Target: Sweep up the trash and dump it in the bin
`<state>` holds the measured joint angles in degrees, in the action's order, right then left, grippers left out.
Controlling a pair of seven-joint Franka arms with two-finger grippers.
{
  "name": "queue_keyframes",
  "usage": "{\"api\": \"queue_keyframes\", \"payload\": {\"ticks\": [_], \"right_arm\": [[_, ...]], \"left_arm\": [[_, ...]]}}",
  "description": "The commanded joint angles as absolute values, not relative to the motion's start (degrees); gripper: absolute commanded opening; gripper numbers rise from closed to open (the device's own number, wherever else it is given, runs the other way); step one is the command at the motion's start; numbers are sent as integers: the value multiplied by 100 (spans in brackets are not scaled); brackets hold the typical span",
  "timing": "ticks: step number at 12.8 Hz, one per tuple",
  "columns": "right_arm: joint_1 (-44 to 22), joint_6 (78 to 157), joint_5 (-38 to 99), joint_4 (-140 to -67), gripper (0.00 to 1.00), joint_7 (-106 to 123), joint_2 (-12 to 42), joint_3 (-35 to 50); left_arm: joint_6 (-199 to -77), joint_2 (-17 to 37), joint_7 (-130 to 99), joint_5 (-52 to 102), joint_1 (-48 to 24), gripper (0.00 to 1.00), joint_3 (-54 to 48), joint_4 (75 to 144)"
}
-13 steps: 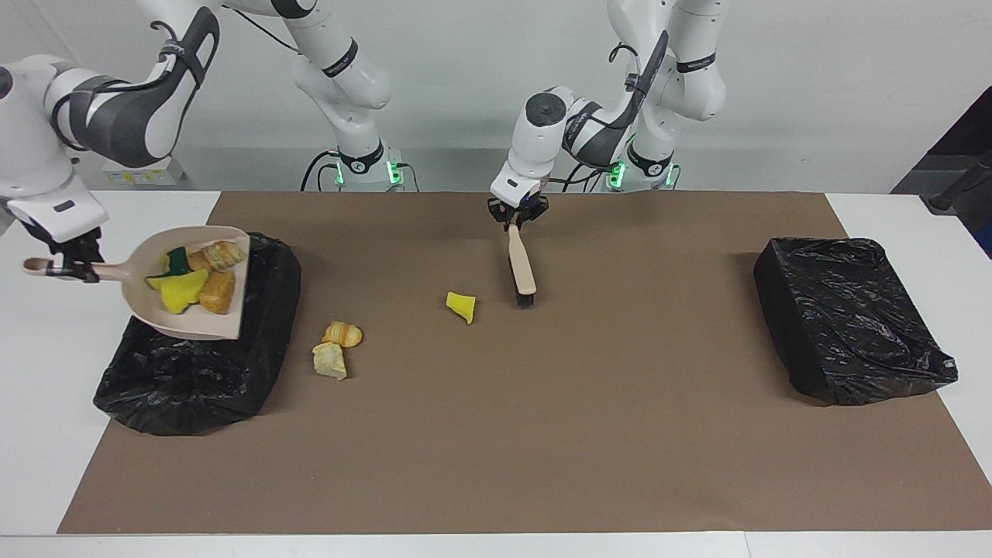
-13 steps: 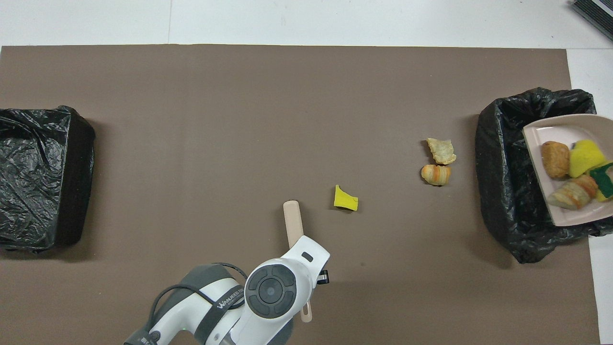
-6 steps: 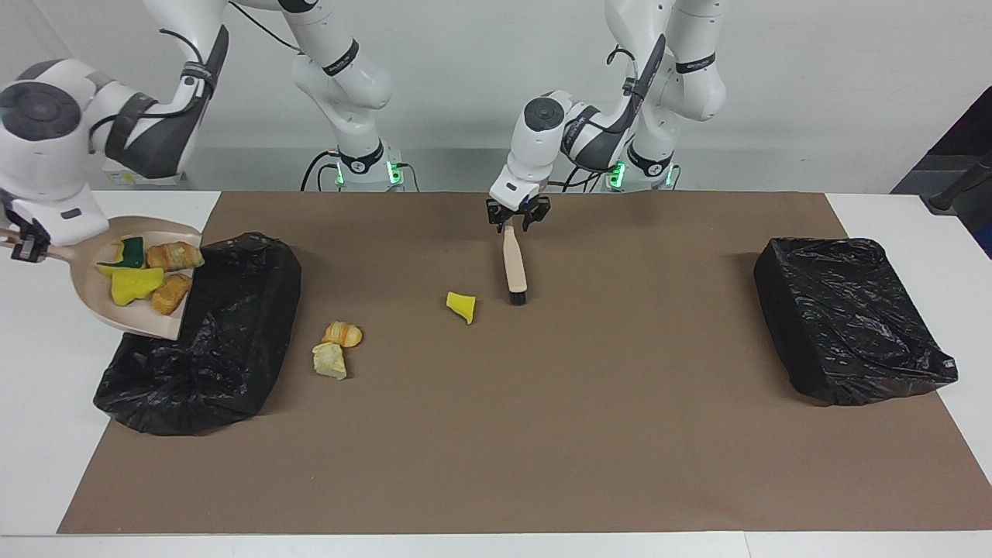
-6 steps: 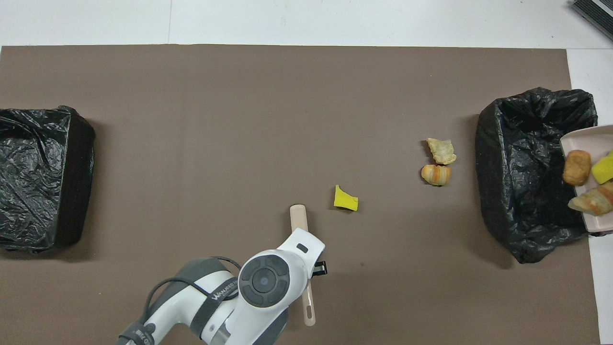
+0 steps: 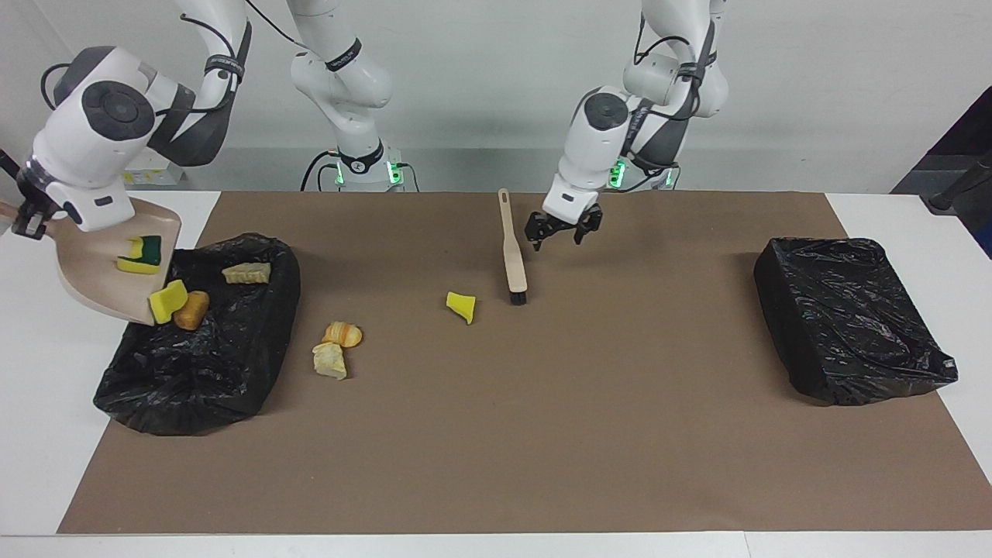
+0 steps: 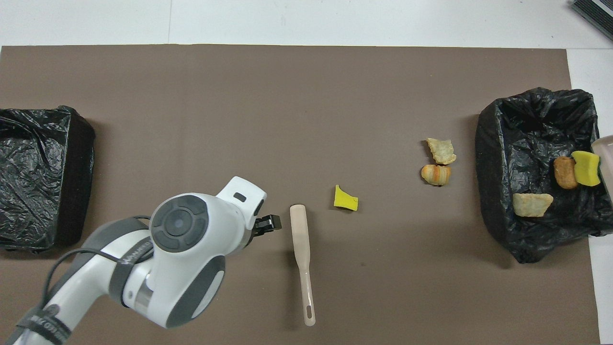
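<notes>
My right gripper (image 5: pixel 29 223) is shut on the handle of the beige dustpan (image 5: pixel 97 271), tipped steeply over the black bin (image 5: pixel 201 380). A yellow-green sponge (image 5: pixel 140 249) is still on the pan. A yellow sponge (image 5: pixel 168 301) and a brown lump (image 5: pixel 191 310) sit at its lip, and a bread piece (image 5: pixel 246 273) lies in the bin (image 6: pixel 493 182). On the mat lie a yellow sponge chunk (image 5: pixel 462 306) and two bread lumps (image 5: pixel 342 334) (image 5: pixel 329 361). My left gripper (image 5: pixel 556 231) is open and empty beside the beige brush (image 5: pixel 511 248), which lies flat.
A second black-lined bin (image 5: pixel 852 318) stands at the left arm's end of the brown mat; it also shows in the overhead view (image 6: pixel 43 177). The left arm's wrist (image 6: pixel 187 249) covers part of the mat in the overhead view.
My left gripper let go of the brush and moved off toward the left arm's end. My right gripper tipped the dustpan further and several pieces slid off it into the bin.
</notes>
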<state>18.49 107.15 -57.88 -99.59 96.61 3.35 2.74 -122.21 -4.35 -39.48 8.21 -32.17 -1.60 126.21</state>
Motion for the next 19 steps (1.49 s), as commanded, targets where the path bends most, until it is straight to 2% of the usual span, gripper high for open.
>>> {"api": "queue_keyframes", "payload": {"ticks": [1,4,8,10,13,15,19], "right_arm": [[1855,10811,-6073,-10213,0,9554,18,377],[1539,10714,-6274,-10414,0,9344,-131,378],[1574,10758,-6977,-10521,0,9194,-360,378],[1512,10714,-6857,-10512,0,9036,-369,395],[1284,10705,-5822,-10503,0,8922,-334,413],[1196,10722,-5049,-10503,0,8894,-308,422],[959,10723,-3589,-10450,0,8729,-246,422]], "left_arm": [[-11639,-843,-3193,738,-2534,100,-220,12674],[-11277,-958,-2375,547,-1830,100,-220,12683],[-11197,-949,-1066,439,-872,100,-220,12683],[-11197,-958,-495,422,-521,100,-211,12656],[-11145,-870,43,404,7,100,-220,12157],[-11083,-818,70,308,44,100,-220,11753],[-10461,-335,88,211,97,100,-228,10322]]}}
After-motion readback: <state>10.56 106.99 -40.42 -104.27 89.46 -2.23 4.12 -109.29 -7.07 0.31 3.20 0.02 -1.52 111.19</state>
